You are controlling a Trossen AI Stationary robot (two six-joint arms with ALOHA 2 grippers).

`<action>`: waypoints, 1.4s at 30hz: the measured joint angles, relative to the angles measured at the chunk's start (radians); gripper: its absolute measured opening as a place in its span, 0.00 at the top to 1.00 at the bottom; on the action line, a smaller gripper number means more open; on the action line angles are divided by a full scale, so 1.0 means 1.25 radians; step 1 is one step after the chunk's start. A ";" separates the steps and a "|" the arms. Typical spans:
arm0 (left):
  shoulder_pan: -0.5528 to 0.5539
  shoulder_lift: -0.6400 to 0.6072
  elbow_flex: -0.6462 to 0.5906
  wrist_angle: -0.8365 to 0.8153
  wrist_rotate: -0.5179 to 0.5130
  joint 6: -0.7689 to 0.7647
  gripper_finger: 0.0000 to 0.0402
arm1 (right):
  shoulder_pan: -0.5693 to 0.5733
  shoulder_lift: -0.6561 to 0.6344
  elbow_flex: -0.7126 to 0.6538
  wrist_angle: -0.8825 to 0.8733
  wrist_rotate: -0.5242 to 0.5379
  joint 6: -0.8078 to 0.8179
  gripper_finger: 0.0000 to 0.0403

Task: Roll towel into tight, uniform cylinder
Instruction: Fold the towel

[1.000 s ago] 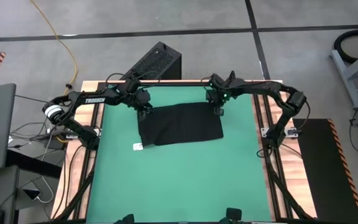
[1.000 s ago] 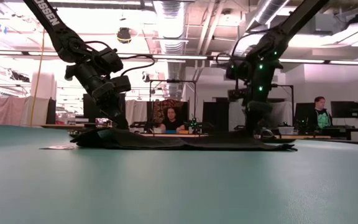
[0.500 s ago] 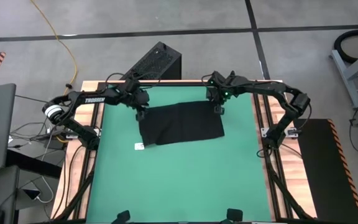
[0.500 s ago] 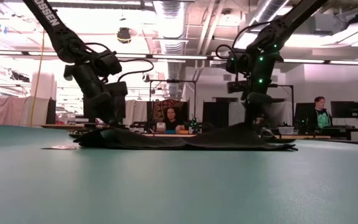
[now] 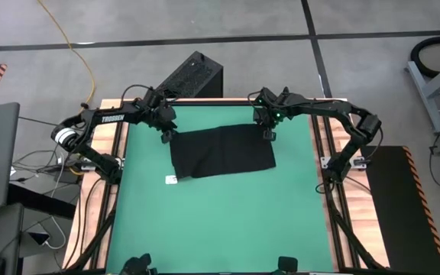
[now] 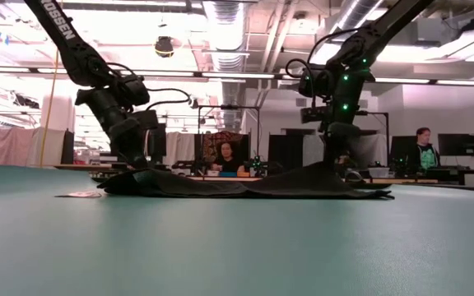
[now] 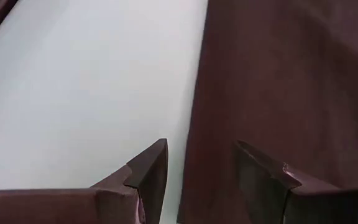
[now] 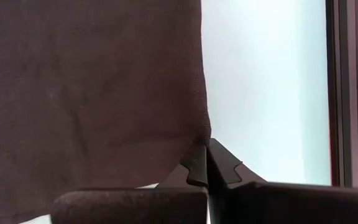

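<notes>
Right gripper (image 5: pixel 268 134) sits at the far right corner of the towel (image 5: pixel 221 150), fingers pressed together on the cloth edge; the right wrist view shows the towel corner (image 8: pixel 199 134) running straight into the closed fingertips, so it reads as a pinch on the fabric. In the low view that corner is raised into a small peak under the right gripper (image 6: pixel 336 168), where a second ago the cloth lay flatter there. Left gripper (image 5: pixel 164 137) stands with fingers apart, nothing between them; its wrist view shows the towel's side edge (image 7: pixel 197 118) lying just ahead of the gap, mat on one side and cloth on the other. Change over the last second: the left gripper has pulled back off the far left corner and now hangs just outside it, beside the cloth and not on it, while the right has stayed put and closed down. The towel lies spread on the far half of the green mat (image 5: pixel 220 221), slightly skewed, small white tag (image 5: pixel 169 180) at its near left corner. No roll started yet. Judgement: only one corner is secured; the left side needs re-gripping before the far edge can be folded over evenly, otherwise the roll would start crooked. Black ribbed box (image 5: pixel 189 76) sits beyond the table, uninvolved.
</notes>
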 joint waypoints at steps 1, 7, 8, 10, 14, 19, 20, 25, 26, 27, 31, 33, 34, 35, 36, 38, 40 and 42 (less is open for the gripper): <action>-0.001 0.000 0.000 0.000 -0.010 0.001 0.59 | 0.000 0.000 0.000 0.000 0.000 0.000 0.99; -0.004 0.029 0.001 0.001 -0.048 0.008 0.59 | 0.000 0.000 0.000 0.000 0.000 0.000 0.99; -0.004 0.046 0.001 0.000 -0.053 0.009 0.59 | 0.000 0.000 0.000 -0.002 0.000 0.000 0.99; -0.007 0.079 0.002 0.002 -0.056 0.014 0.59 | 0.000 0.000 0.000 -0.003 -0.001 -0.002 0.99; -0.011 0.113 0.007 0.006 -0.066 0.018 0.59 | 0.000 0.000 0.000 -0.003 -0.001 -0.002 0.98; -0.016 0.094 0.009 -0.022 -0.111 0.044 0.70 | 0.000 0.000 0.000 -0.003 -0.002 -0.001 0.98; -0.020 0.092 0.009 -0.028 -0.120 0.056 0.75 | 0.000 0.000 0.000 -0.003 -0.002 -0.001 0.98; -0.050 0.090 0.007 -0.044 -0.183 0.086 0.96 | 0.000 0.000 0.000 0.000 -0.002 0.000 0.98; -0.057 0.090 0.007 -0.046 -0.189 0.091 0.98 | 0.000 0.000 0.000 0.001 -0.002 0.000 0.98; -0.064 0.090 0.007 -0.047 -0.195 0.089 0.99 | 0.000 0.000 0.000 0.001 -0.002 0.000 0.98; -0.096 0.071 0.019 -0.062 -0.239 0.058 1.00 | 0.000 0.000 0.000 0.006 -0.002 0.000 0.98; -0.113 0.047 0.028 -0.078 -0.242 0.046 1.00 | 0.000 0.000 0.000 0.013 -0.002 0.000 0.98; -0.123 0.030 0.033 -0.102 -0.244 0.041 1.00 | 0.000 0.000 0.000 0.015 -0.002 0.000 0.98; -0.133 0.016 0.037 -0.112 -0.252 0.039 1.00 | 0.000 -0.001 0.000 0.017 -0.002 0.000 0.98; -0.143 0.002 0.046 -0.116 -0.267 0.039 1.00 | 0.000 -0.001 0.000 0.018 -0.002 0.000 0.98; -0.161 -0.033 0.058 -0.146 -0.295 0.038 1.00 | 0.000 -0.001 0.004 0.018 -0.001 0.000 0.98; -0.174 -0.062 0.065 -0.169 -0.317 0.040 1.00 | 0.000 -0.001 0.006 0.019 -0.001 -0.002 0.98; -0.185 -0.093 0.068 -0.176 -0.323 0.041 1.00 | 0.003 -0.001 0.006 0.020 -0.001 -0.003 0.98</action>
